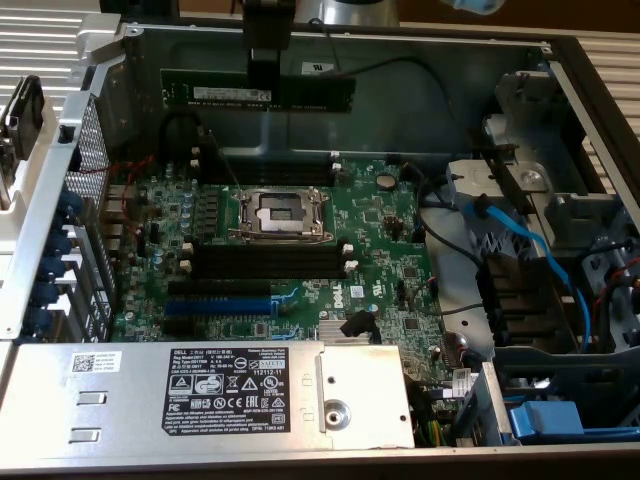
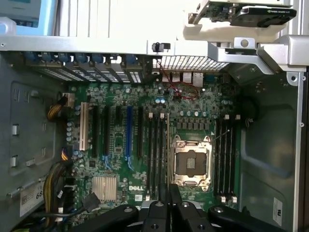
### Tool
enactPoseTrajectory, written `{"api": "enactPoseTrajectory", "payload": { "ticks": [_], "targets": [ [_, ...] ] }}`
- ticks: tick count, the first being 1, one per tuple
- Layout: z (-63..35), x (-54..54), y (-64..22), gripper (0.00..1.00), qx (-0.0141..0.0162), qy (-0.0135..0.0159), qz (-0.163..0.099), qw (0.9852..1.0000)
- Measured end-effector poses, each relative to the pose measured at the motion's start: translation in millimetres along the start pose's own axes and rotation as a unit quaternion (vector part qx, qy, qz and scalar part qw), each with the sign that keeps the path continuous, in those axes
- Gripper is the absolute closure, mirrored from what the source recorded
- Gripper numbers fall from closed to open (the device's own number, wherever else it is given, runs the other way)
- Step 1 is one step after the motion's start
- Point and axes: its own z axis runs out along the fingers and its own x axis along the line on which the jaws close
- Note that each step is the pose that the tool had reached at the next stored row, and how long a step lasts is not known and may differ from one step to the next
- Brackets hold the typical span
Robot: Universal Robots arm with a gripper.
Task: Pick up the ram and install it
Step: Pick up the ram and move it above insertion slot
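Holding ram [image 1: 215, 92] aloft over the motherboard [image 1: 380, 240], gripper [image 1: 267, 88] clamped on it mid-length. Light, stiff, thin, likely fragile at contacts; judged best held centrally by its flat faces, kept level

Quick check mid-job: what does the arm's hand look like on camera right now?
The hand is matte black: two slim fingers on hinged linkage bars with round pivot pins. In the exterior view, its black block body runs up out of the top of the picture.
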Motion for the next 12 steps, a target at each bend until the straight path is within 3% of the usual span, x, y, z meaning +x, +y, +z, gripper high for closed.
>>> {"api": "enactPoseTrajectory", "payload": {
  "ticks": [6, 12],
  "targets": [
    [11.1, 0.5, -6.5, 0.88, 0.0000, -0.0001, 0.000, 1.0000],
    [19.7, 0.5, -7.5, 0.88, -0.0001, 0.0001, 0.000, 1.0000]
  ]
}}
